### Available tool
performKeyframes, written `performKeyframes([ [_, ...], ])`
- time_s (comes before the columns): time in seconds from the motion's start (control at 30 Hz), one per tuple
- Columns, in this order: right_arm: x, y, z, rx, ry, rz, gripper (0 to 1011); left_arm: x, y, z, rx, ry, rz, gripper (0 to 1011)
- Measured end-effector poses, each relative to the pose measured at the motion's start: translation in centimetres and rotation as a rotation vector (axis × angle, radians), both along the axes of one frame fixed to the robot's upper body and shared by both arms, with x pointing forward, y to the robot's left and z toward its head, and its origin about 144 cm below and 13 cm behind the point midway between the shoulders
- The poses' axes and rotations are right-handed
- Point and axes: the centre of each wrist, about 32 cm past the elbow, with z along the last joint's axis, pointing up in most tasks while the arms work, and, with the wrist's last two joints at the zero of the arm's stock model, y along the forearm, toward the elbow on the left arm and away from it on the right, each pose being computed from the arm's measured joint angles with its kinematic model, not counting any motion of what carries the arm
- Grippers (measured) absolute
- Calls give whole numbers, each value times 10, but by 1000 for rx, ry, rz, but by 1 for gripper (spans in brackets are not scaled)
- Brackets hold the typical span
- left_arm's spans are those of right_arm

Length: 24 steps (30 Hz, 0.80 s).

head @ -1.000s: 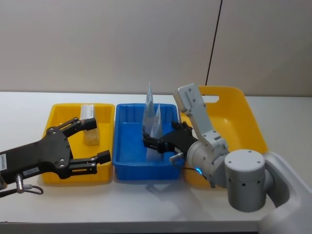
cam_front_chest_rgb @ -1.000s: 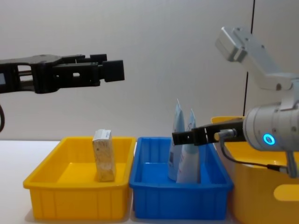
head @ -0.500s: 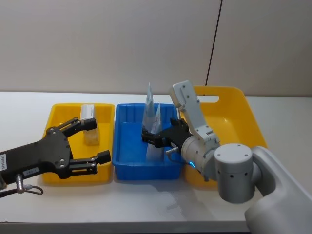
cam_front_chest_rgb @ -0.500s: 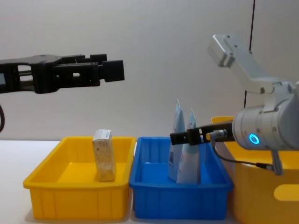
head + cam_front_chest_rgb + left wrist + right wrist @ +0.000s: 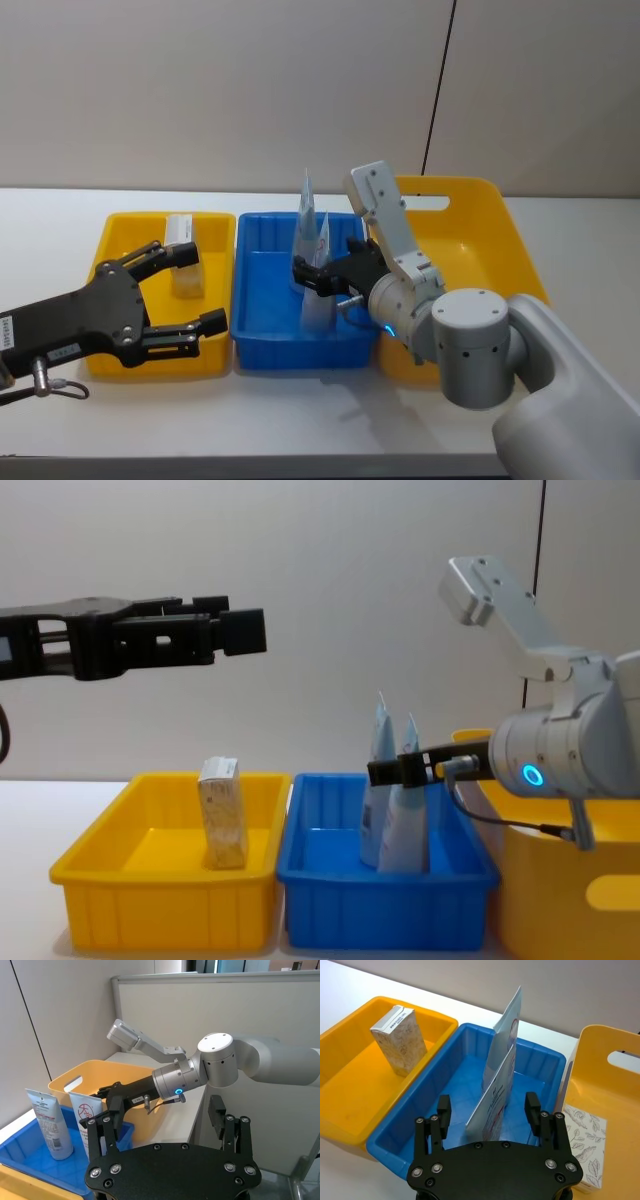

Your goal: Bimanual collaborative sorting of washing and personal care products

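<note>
Tubes: 2 pale-blue squeeze tubes standing upright in the blue tray (image 5: 262,300), one behind the other. Rear tube (image 5: 307,215) is taller; front tube (image 5: 317,285) stands just beside it, closer to the robot. Cartons: 2 seen. One carton (image 5: 182,262) w/ mottled tan-brown print stands a bit tilted in the yellow tray (image 5: 118,240), left of the blue tray. Second carton (image 5: 584,1144) lies flat in the big yellow basket (image 5: 492,250) on the right, by its wall nearest the blue tray.

Right gripper (image 5: 318,280) is at the front tube, fingers spread w/ the tube between them; right wrist view shows gaps both sides, so not pinching it. In chest view the gripper (image 5: 408,771) sits at the tube's upper part, above the tray rim.

Left gripper (image 5: 172,292) hovers high over the yellow tray, fingers spread, holding nothing; the carton there is below it and well apart, per chest view (image 5: 225,633).

Trays and basket sit side by side on a white table (image 5: 60,210).
</note>
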Motion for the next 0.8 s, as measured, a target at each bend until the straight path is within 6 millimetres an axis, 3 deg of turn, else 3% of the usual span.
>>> performKeyframes([
  [0.8,3,1,-1,-4,-3,-7,160,0,0,0,0,0,0,1001],
])
